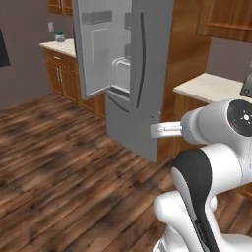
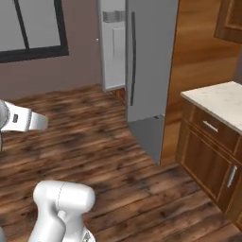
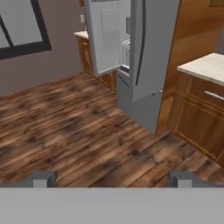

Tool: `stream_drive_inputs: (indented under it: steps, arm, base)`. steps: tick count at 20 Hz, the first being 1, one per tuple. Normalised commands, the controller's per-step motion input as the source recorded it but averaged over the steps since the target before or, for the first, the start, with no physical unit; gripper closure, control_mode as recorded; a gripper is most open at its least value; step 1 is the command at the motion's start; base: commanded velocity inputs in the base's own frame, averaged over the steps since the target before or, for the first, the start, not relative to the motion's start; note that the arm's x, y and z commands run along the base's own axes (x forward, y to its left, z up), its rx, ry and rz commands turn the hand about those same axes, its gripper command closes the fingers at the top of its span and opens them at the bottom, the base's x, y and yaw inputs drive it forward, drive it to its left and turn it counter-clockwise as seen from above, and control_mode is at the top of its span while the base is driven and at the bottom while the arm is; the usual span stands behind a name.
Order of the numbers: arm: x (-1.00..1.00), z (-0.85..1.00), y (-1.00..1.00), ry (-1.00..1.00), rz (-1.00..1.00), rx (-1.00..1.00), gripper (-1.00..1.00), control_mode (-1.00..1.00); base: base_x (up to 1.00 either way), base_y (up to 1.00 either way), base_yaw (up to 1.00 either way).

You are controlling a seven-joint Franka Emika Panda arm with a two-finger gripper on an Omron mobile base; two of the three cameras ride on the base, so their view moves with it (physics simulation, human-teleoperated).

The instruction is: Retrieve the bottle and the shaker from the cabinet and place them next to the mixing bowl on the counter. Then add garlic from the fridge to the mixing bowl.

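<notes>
One fridge (image 3: 140, 57) door (image 3: 105, 37) is hanging open ahead, so we are guessing we are heading there for the garlic, which we cannot spot yet. Our gripper (image 3: 111, 178) is holding nothing, fingers wide apart. We are seeing lots of bare wood floor (image 3: 65, 127), but the counter (image 3: 203, 68) corner and door edge need care.

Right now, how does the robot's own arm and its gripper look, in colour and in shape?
The arm is made of thick, rounded white segments with glossy shells. A black curved band runs along one segment, and a black round cap with small light marks sits on a joint. In the hand view the gripper has two small dark grey, blocky finger tips. No loose cables are visible.
</notes>
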Motion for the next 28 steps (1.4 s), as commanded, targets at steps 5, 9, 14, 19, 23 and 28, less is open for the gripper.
stream_drive_inputs:
  steps: [5, 9, 14, 19, 23, 28]
  arm:
    - [0.00, 0.00, 0.00, 0.00, 0.00, 0.00, -1.00, 1.00]
    - [0.00, 0.00, 0.00, 0.00, 0.00, 0.00, -1.00, 1.00]
    - [0.00, 0.00, 0.00, 0.00, 0.00, 0.00, -1.00, 1.00]
    - [0.00, 0.00, 0.00, 0.00, 0.00, 0.00, -1.00, 1.00]
    - [0.00, 0.00, 0.00, 0.00, 0.00, 0.00, -1.00, 1.00]
    - [0.00, 0.00, 0.00, 0.00, 0.00, 0.00, -1.00, 1.00]
  base:
    - [1.00, 1.00, -0.47]
    - [1.00, 1.00, -0.53]
    - [1.00, 1.00, -0.53]
    - [1.00, 1.00, -0.50]
    - [1.00, 0.92, -0.48]
    - [1.00, 0.79, -0.45]
